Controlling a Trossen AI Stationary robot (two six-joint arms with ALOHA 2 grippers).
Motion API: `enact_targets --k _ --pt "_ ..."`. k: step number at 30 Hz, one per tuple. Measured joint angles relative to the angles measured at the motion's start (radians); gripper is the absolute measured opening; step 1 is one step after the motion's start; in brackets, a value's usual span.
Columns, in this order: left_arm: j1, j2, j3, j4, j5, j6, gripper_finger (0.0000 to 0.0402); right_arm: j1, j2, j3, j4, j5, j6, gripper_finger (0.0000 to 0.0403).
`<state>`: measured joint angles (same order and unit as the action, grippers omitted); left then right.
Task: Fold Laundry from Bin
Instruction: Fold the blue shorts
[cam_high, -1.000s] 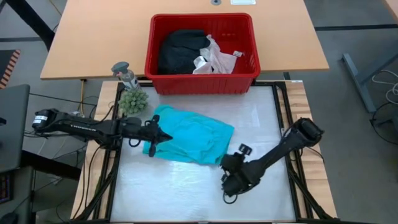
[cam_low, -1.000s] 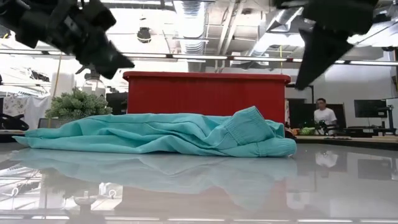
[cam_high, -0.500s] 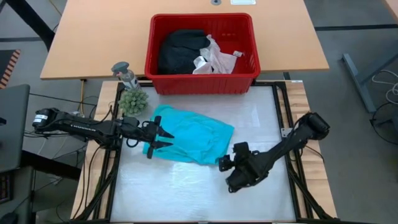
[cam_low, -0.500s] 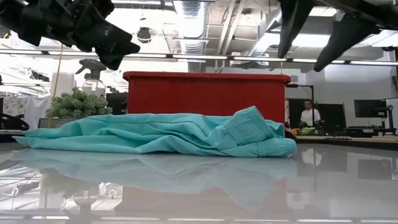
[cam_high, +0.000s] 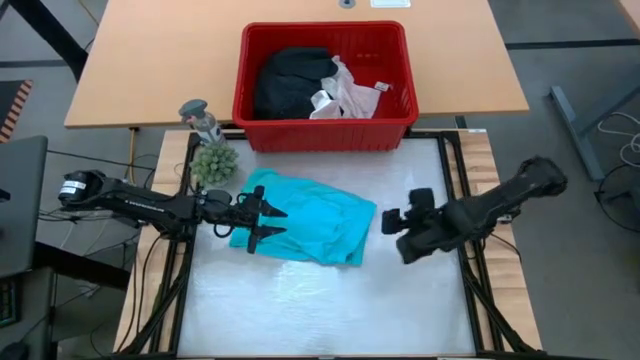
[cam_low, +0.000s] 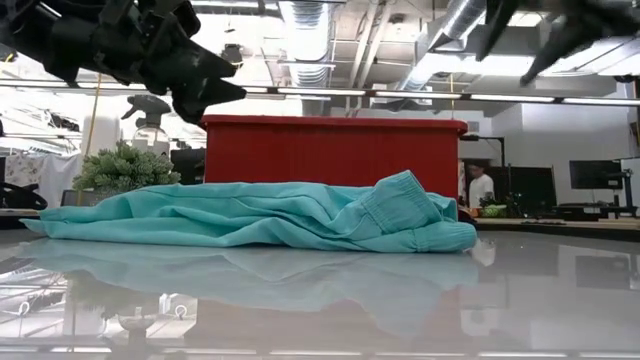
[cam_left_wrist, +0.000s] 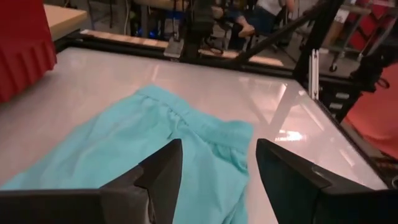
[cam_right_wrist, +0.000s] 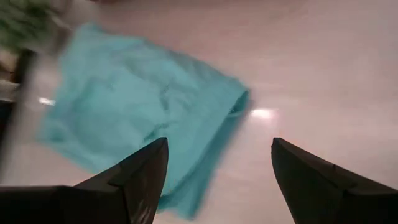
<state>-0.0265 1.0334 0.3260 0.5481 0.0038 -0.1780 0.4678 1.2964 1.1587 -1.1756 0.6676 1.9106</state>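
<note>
The teal garment (cam_high: 305, 225) lies crumpled on the white table top, and it also shows in the low view (cam_low: 270, 215). My left gripper (cam_high: 270, 222) is open and hovers over the garment's left part (cam_left_wrist: 155, 149), clear of it (cam_low: 215, 95). My right gripper (cam_high: 392, 222) is open and empty. It hangs high (cam_low: 530, 30) to the right of the garment (cam_right_wrist: 143, 118). The red bin (cam_high: 325, 128) stands at the far edge. It holds the black garment (cam_high: 290, 80) and white cloth (cam_high: 345, 92).
A small green plant (cam_high: 213, 160) and a spray bottle (cam_high: 200, 118) stand at the far left corner, close to my left arm. Bare white table top (cam_high: 300, 310) lies near the front edge. A person (cam_low: 478, 190) sits in the room beyond the table.
My right gripper has risen and swung from the table's front centre toward the right and far side, ending beside the garment's right end. My left gripper has moved a little toward the right, farther over the garment. The teal garment has stayed where it was.
</note>
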Motion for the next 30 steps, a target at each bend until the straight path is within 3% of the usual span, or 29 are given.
enact_targets --k 4,9,19,22,30 --pt "0.001 0.036 0.001 0.011 -0.006 -0.001 0.0194 -0.019 -0.108 -0.317 0.464 -0.018 0.012 0.0306" --pt "0.010 0.079 0.006 0.015 -0.012 -0.045 0.0195 -0.094 -0.106 -0.549 0.935 -0.061 -0.105 0.0306" --pt "0.019 0.185 0.015 0.146 -0.058 -0.068 0.0195 -0.143 0.102 -0.592 1.097 -0.127 -0.126 0.0306" --pt "0.028 0.233 0.047 0.149 -0.048 -0.061 0.0195 -0.146 0.174 -0.592 1.125 -0.125 -0.062 0.0306" --pt "0.029 0.413 0.158 0.150 0.011 -0.039 0.0195 -0.178 0.318 -0.591 1.407 -0.122 -0.129 0.0306"
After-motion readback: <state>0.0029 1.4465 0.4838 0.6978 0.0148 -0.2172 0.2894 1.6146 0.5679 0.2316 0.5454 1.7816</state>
